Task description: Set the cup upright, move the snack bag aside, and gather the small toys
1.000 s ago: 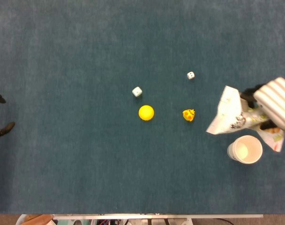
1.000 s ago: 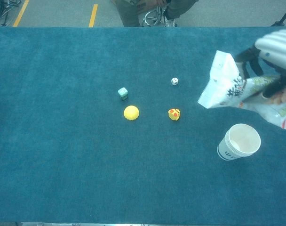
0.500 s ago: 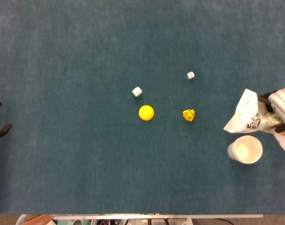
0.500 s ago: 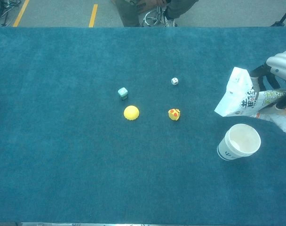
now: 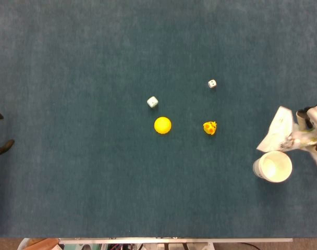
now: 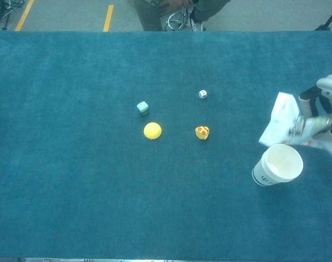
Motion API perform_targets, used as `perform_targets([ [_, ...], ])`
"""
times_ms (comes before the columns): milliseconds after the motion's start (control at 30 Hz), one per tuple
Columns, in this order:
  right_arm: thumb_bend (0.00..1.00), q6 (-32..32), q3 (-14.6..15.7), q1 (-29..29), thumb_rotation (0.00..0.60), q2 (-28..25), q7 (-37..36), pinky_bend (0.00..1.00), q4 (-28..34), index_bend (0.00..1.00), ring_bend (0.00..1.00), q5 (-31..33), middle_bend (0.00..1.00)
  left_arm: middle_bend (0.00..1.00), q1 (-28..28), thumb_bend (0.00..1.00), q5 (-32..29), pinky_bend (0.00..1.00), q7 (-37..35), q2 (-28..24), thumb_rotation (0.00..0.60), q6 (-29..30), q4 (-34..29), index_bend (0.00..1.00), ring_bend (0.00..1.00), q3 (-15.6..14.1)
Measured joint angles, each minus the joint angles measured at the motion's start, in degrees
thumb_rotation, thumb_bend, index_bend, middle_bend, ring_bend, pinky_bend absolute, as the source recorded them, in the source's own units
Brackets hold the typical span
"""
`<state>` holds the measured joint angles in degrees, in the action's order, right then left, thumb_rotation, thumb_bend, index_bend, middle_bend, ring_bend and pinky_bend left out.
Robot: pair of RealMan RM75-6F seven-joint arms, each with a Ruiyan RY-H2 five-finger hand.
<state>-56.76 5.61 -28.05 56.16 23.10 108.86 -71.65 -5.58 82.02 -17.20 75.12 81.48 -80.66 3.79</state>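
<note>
A white paper cup (image 5: pixel 273 166) (image 6: pixel 278 165) stands upright near the right side of the blue table. Just above it, my right hand (image 5: pixel 315 122) (image 6: pixel 324 101) grips the white snack bag (image 5: pixel 281 134) (image 6: pixel 286 123) at the right edge, partly cut off by the frame. Mid-table lie a yellow ball (image 5: pixel 162 125) (image 6: pixel 152 130), a yellow duck toy (image 5: pixel 210 127) (image 6: pixel 202 132), a pale green cube (image 5: pixel 152 102) (image 6: pixel 143 107) and a white die (image 5: pixel 212 83) (image 6: pixel 202 94). Only dark fingertips (image 5: pixel 2 148) of my left hand show at the left edge, spread apart with nothing between them.
Blue cloth (image 5: pixel 75 62) covers the whole table. The table's front edge (image 5: pixel 174 240) runs along the bottom of the head view. A person on a stool (image 6: pixel 177 11) sits beyond the far edge.
My right hand has carried the snack bag to the right, from beside the duck toy's side toward the table's right edge. The toys and the cup have stayed put.
</note>
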Motion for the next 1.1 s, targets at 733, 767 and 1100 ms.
perform_targets([
  [733,0.0,-3.7,-6.2,-2.4,0.6,3.4,-4.6,0.54,-1.6,0.42,0.3,-9.8,0.38,0.38,0.5,0.1,-0.1,0.47,-0.5,-0.6,0.6,0.8,-0.3,0.43,0.33,0.4],
  [767,0.0,-3.5,-7.0,-3.4,0.6,4.8,-4.8,0.54,-3.1,0.42,0.31,-10.9,0.39,0.38,0.6,0.1,-0.1,0.47,-0.7,-0.6,0.6,0.9,-0.3,0.43,0.33,0.4],
  [1100,0.0,5.0,-10.6,-13.4,0.6,16.1,0.5,0.54,-13.0,0.42,0.32,-14.7,0.41,0.38,1.3,0.1,-0.4,0.47,-3.2,-0.6,0.6,1.0,1.3,0.43,0.33,0.2],
])
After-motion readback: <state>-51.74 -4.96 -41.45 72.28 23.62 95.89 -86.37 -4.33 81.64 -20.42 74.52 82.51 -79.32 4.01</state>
